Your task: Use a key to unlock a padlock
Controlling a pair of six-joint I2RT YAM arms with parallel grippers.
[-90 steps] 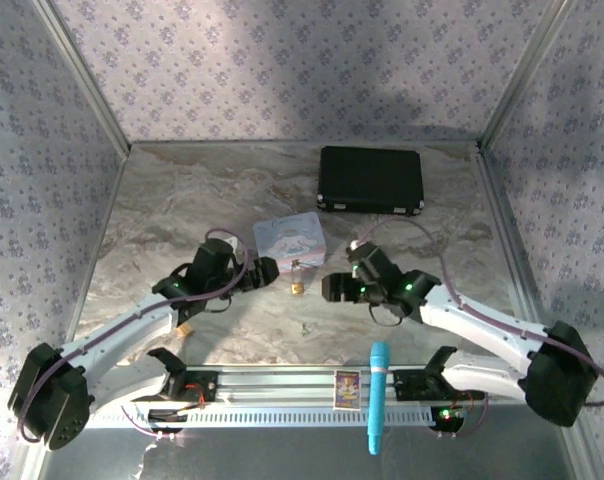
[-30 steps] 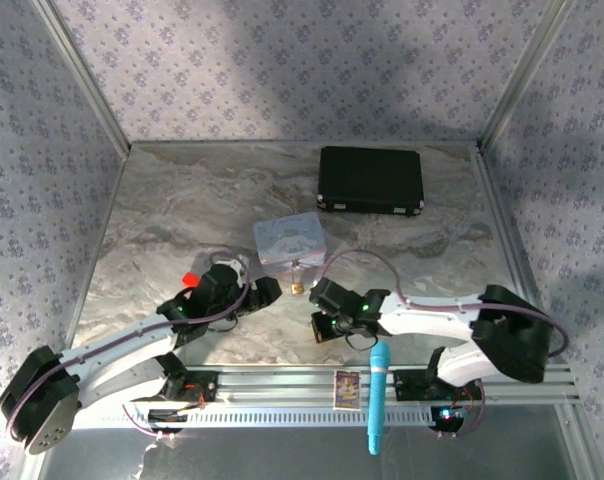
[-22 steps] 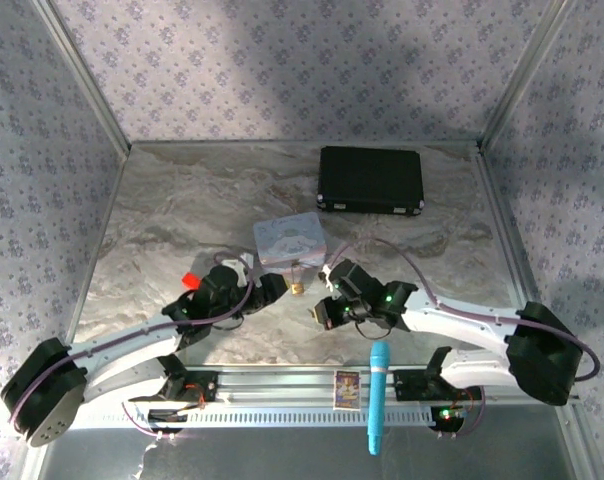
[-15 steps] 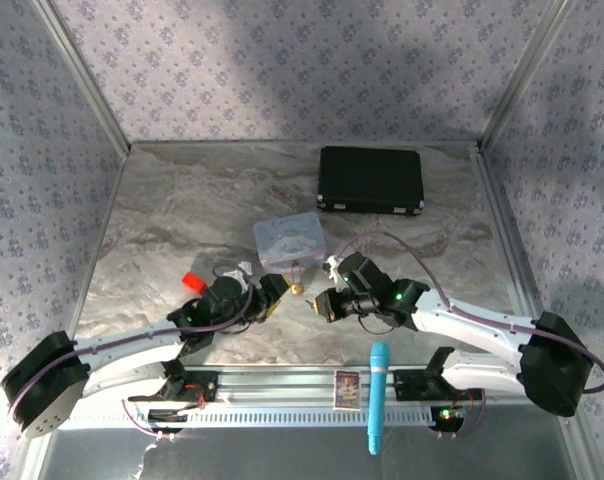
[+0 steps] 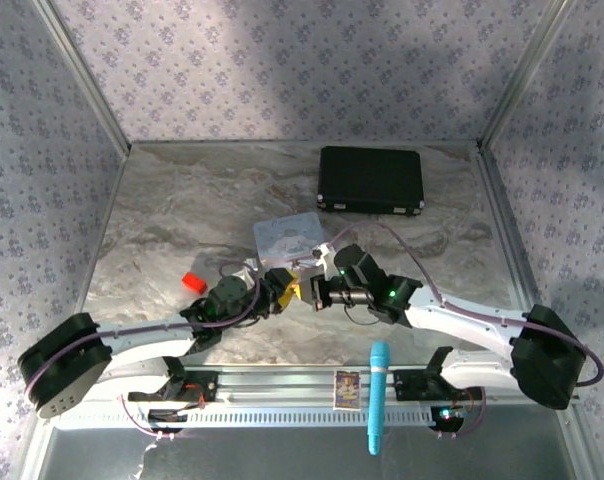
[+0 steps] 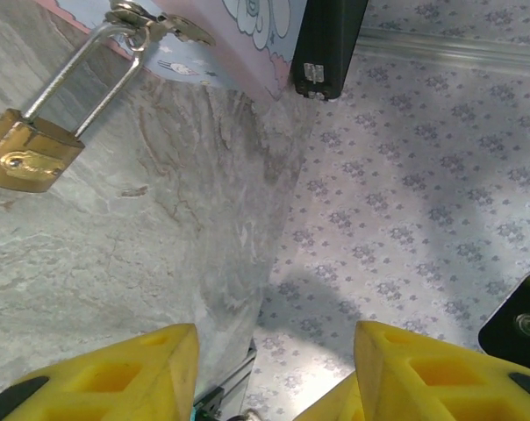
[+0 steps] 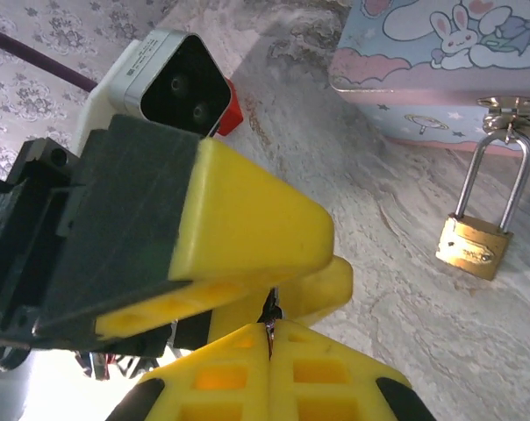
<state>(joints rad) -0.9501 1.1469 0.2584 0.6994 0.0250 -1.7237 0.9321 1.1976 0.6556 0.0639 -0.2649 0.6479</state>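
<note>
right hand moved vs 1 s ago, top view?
Yes. The right hand has shifted up the view, away from the blue tool lying across the near rail and toward the pastel tin. It now sits just below the tin's near edge.

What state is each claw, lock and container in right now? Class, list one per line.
pastel tin: lid shut
padlock: shackle closed, hanging from the tin's hasp
black case: closed, lying flat
left claw: open
right claw: shut on a thin metal sliver, likely the key
</note>
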